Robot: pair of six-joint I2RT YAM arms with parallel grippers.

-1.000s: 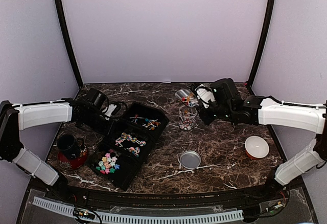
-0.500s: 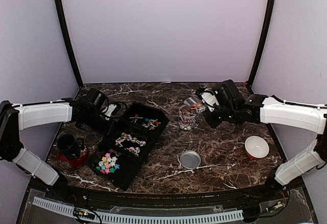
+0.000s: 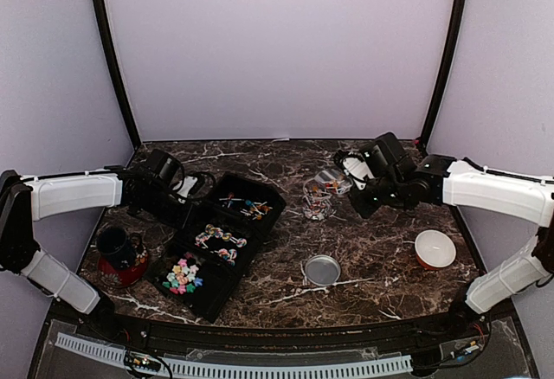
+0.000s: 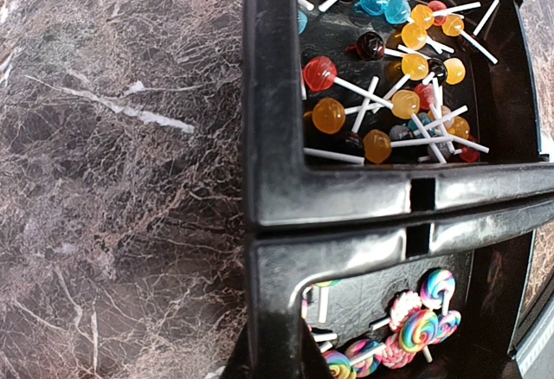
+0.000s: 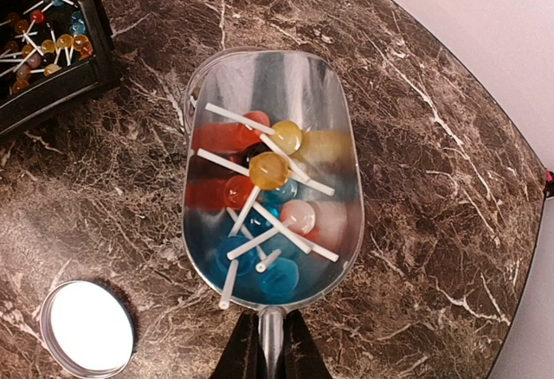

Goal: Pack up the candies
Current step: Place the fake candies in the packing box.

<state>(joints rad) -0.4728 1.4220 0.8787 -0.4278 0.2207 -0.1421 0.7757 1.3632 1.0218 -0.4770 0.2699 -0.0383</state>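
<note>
My right gripper [image 5: 271,349] is shut on the handle of a metal scoop [image 5: 325,93]. The scoop holds several lollipop candies [image 5: 268,171] in red, yellow, blue and pink. In the top view the scoop [image 3: 330,182] hangs at the upper right of a glass jar [image 3: 318,201] with candies inside. A black tray [image 3: 260,223] has three compartments: ball lollipops [image 4: 407,67], swirl lollipops [image 4: 420,327] and small mixed sweets [image 3: 182,275]. My left gripper [image 4: 290,349] is shut on the tray's side wall [image 4: 277,249].
The jar's round lid [image 3: 322,269] lies on the marble table in front of the jar. A white bowl with an orange outside [image 3: 434,248] stands at the right. A dark mug on a red coaster [image 3: 119,250] sits at the left, near the tray.
My right gripper has drawn back to the right, and the scoop has come down from above the jar to its upper right rim. The left arm and tray have not moved.
</note>
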